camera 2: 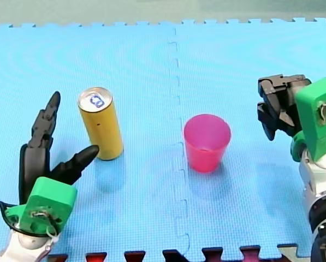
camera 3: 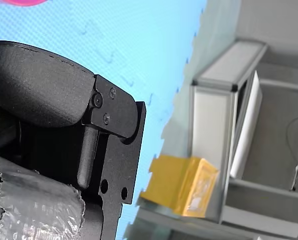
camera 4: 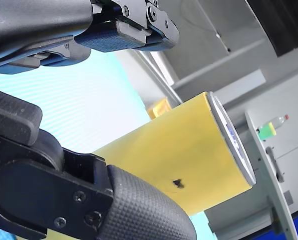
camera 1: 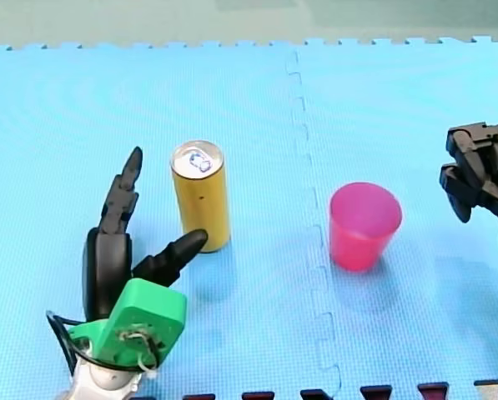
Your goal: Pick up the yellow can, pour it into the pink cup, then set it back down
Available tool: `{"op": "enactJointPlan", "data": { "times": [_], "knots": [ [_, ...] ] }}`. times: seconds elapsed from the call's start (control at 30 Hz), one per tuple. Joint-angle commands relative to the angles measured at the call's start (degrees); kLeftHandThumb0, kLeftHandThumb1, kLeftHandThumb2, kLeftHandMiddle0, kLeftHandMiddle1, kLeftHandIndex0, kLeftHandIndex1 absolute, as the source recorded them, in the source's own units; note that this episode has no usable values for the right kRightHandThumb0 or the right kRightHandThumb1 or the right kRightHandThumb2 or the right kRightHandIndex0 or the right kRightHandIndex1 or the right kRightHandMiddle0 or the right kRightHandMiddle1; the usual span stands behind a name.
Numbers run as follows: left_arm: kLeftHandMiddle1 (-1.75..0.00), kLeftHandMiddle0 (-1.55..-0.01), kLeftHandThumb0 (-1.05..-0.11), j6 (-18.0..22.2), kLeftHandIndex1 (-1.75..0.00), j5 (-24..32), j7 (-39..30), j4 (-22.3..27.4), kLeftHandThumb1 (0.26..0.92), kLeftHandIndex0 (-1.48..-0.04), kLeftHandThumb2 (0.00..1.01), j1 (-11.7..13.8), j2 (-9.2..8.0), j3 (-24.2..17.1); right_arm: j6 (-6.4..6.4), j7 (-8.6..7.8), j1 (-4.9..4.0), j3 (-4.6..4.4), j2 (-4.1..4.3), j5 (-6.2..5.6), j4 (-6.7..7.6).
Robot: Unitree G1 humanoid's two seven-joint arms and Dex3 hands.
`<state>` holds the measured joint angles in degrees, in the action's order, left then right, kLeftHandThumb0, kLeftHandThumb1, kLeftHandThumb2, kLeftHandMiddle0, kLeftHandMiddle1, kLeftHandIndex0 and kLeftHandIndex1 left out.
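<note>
The yellow can (camera 1: 201, 200) stands upright on the blue foam mat (camera 1: 257, 125), left of centre. My left hand (camera 1: 161, 200) is open just to the can's left, its long fingers (camera 1: 123, 187) reaching up beside it and its thumb tip at the can's base; I cannot tell if the thumb touches it. The second wrist view shows the same can (camera 4: 188, 160) close between the left hand's fingers (camera 4: 139, 210), not clasped. The pink cup (camera 1: 364, 223) stands upright right of centre. My right hand (camera 2: 274, 106) hangs to the right of the cup, curled, holding nothing.
A jigsaw seam (camera 1: 307, 167) runs front to back between can and cup. The mat's front edge (camera 2: 152, 255) lies close to me. Past the mat's edge in the first wrist view stands a grey shelf unit (camera 3: 223, 125) with a yellow box (camera 3: 181, 185).
</note>
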<state>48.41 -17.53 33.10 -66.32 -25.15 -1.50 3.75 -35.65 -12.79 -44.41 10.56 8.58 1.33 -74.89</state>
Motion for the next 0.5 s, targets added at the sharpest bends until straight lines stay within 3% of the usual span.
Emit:
{"op": "enactJointPlan", "data": {
  "times": [0.0, 0.2, 0.47],
  "knots": [
    [0.0, -0.3, -1.048, -0.8, 0.0, 0.5, -0.2, -0.7, 0.904, -0.26, 0.01, -1.4, -0.18, -0.4, 0.07, -0.03, -0.21, 0.05, 0.33, -0.08, 0.0],
    [0.0, -0.3, -1.048, -3.7, 0.0, 0.5, -0.6, -2.3, 0.921, -0.25, 0.02, -4.9, -0.35, -0.4, -0.06, -0.12, -0.13, 0.08, 0.45, -0.07, -0.06],
    [-0.01, -0.31, -1.048, -3.3, 0.0, 1.0, -1.9, -2.4, 0.919, -0.25, 0.02, -6.5, -0.61, -0.6, -0.22, -0.39, 0.0, 0.15, 0.71, -0.11, -0.03]
  ]
}}
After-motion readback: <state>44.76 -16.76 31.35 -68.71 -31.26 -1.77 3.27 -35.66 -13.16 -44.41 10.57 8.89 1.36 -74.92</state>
